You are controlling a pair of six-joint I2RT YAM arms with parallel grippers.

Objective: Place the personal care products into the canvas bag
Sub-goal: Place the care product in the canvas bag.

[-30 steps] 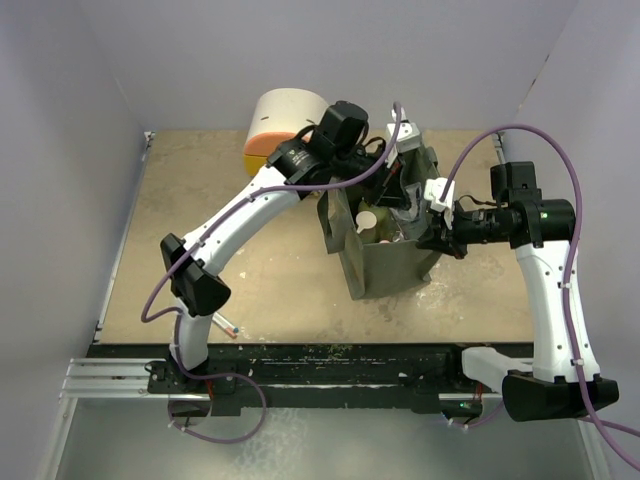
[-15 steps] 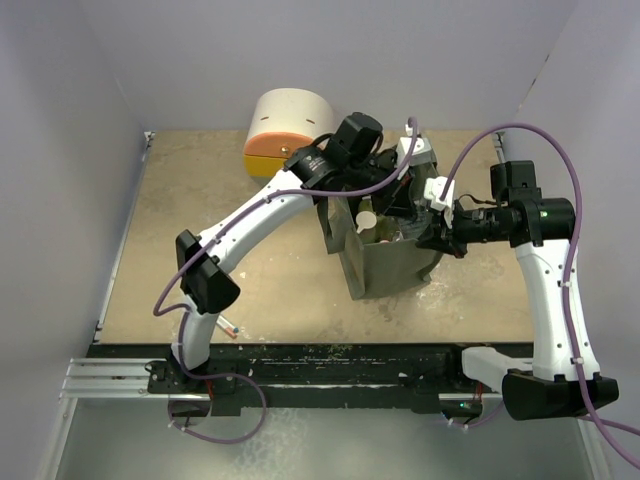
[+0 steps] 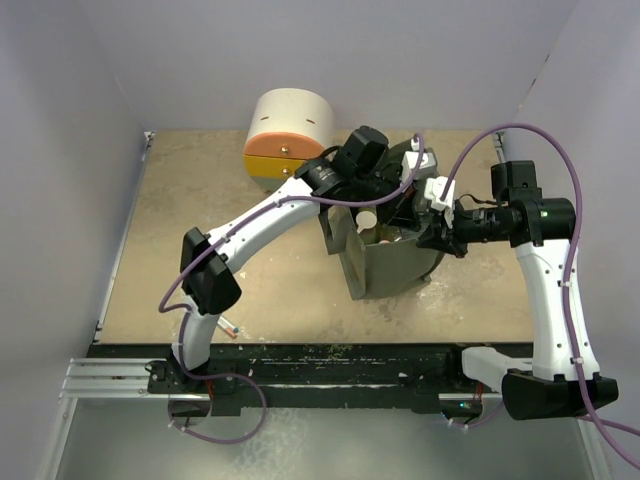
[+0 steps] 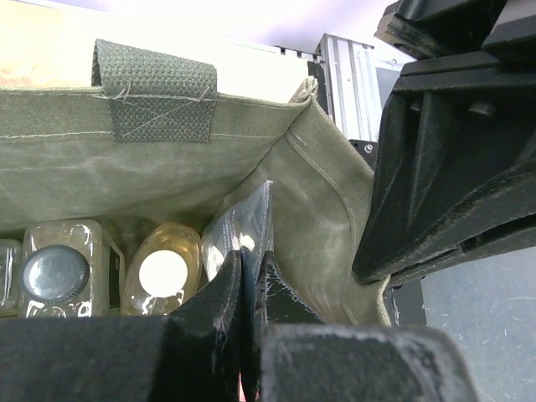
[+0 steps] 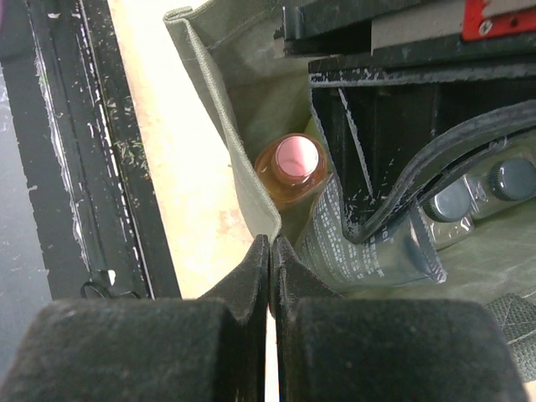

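My left arm has swung further right and lower over the last second, so my left gripper [image 4: 249,261] now reaches into the mouth of the canvas bag [image 3: 388,268]. Its fingers are pressed together on the grey plastic pouch, which lies tilted inside the bag against the wall nearest my right arm. My right gripper [image 5: 270,244] is pinched tight on the bag's rim and holds that side up. Just beyond that pinch, the orange pink-capped bottle [image 5: 291,165] stands upright in the corner, touching the grey pouch. Deeper in the bag, seen from my left wrist, a clear square black-capped bottle [image 4: 57,273] and a pale white-capped bottle [image 4: 163,273] stand side by side. The grey pouch carries lines of white print, too small to read.
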